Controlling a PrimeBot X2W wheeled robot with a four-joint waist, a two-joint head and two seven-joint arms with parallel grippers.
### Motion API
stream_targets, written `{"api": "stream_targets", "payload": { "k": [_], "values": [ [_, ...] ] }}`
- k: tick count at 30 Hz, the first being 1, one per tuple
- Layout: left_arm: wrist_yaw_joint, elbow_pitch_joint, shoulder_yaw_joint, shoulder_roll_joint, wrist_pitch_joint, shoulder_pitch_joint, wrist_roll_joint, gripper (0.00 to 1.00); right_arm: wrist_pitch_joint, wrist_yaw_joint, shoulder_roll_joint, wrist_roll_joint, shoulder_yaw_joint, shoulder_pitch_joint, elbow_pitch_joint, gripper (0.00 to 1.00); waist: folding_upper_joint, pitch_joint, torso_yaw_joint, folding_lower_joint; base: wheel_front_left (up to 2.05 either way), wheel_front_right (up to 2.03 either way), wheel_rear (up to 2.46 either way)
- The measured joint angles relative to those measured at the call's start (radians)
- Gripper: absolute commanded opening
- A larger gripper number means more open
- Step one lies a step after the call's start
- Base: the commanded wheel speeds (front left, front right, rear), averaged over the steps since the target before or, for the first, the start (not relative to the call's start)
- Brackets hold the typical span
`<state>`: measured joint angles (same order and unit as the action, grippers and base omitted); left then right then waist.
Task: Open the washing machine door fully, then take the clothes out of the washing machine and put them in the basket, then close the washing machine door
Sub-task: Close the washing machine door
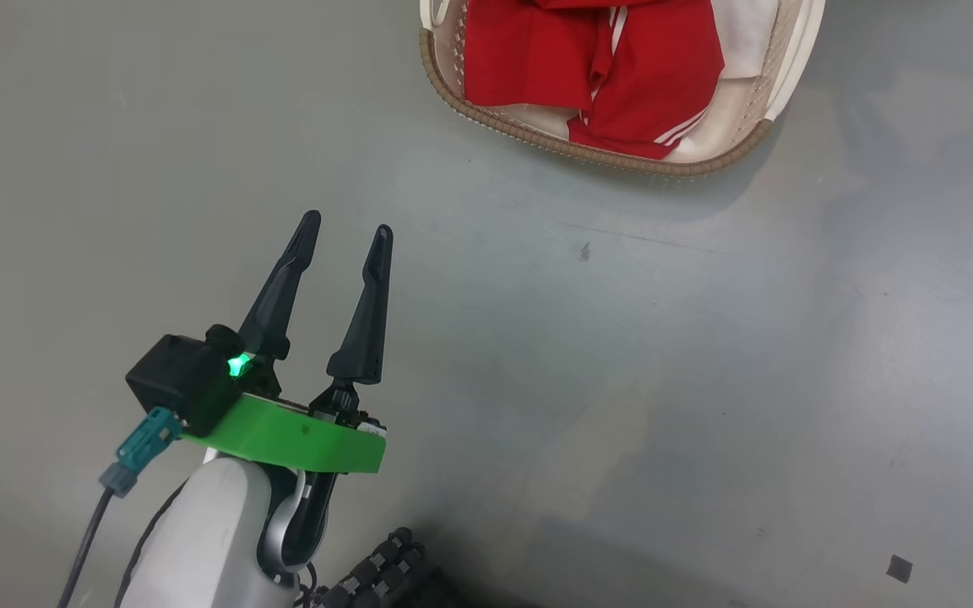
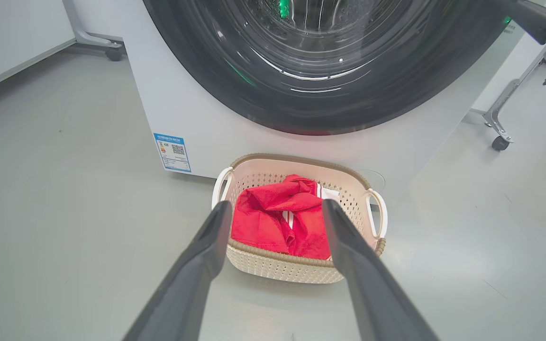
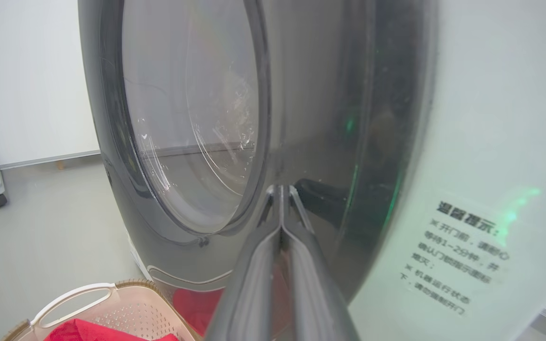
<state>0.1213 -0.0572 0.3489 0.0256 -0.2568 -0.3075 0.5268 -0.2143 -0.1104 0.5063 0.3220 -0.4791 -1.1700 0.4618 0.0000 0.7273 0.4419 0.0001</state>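
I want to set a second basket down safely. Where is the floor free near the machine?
Free floor: left of the basket, by the blue label; right of it, toward the caster wheel; and between the open left gripper and the basket's rim. Crowded: the strip between basket and washing machine, and at the door, where the shut right gripper points.
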Motion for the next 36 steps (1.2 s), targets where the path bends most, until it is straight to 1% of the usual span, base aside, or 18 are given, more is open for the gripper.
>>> {"api": "stream_targets", "payload": {
  "k": [3, 10, 15, 19, 24, 29, 36],
  "values": [
    [0.0, -0.002, -0.002, -0.001, 0.0, -0.001, 0.0, 1.0, -0.008, 0.0, -0.007, 0.0, -0.001, 0.0, 0.016, 0.0, 0.0, -0.002, 0.001, 0.0, 0.0, 0.0, 0.0],
    [0.0, -0.023, -0.003, -0.001, 0.0, -0.012, -0.001, 1.0, -0.025, 0.017, -0.02, 0.0, -0.003, 0.021, 0.069, 0.0, 0.0, -0.033, -0.004, 0.0, 0.0, 0.0, 0.0],
    [0.0, -0.043, -0.013, -0.001, 0.0, -0.012, -0.015, 1.0, -0.034, 0.034, -0.026, 0.003, 0.007, 0.092, 0.116, 0.0, 0.0, -0.071, -0.013, 0.0, 0.0, 0.0, 0.0],
    [0.0, -0.065, -0.026, -0.001, 0.0, -0.012, -0.027, 1.0, -0.038, 0.034, -0.056, 0.023, 0.009, 0.171, 0.133, 0.0, 0.0, -0.112, -0.024, 0.0, 0.0, 0.0, 0.0],
    [0.0, -0.083, -0.046, -0.001, 0.0, -0.011, -0.055, 1.0, -0.038, 0.035, -0.089, 0.048, 0.017, 0.266, 0.133, 0.0, 0.0, -0.173, -0.044, 0.0, 0.0, 0.0, 0.0],
    [0.0, -0.1, -0.068, -0.001, 0.0, -0.008, -0.069, 1.0, -0.038, 0.044, -0.1, 0.052, 0.042, 0.372, 0.087, 0.0, 0.0, -0.238, -0.072, 0.0, 0.0, 0.0, 0.0],
    [0.0, -0.131, -0.117, 0.0, 0.0, 0.046, -0.094, 1.0, -0.038, 0.081, -0.119, 0.054, 0.091, 0.524, 0.024, 0.0, 0.0, -0.33, -0.123, 0.0, 0.0, 0.0, 0.0]
  ]
}}
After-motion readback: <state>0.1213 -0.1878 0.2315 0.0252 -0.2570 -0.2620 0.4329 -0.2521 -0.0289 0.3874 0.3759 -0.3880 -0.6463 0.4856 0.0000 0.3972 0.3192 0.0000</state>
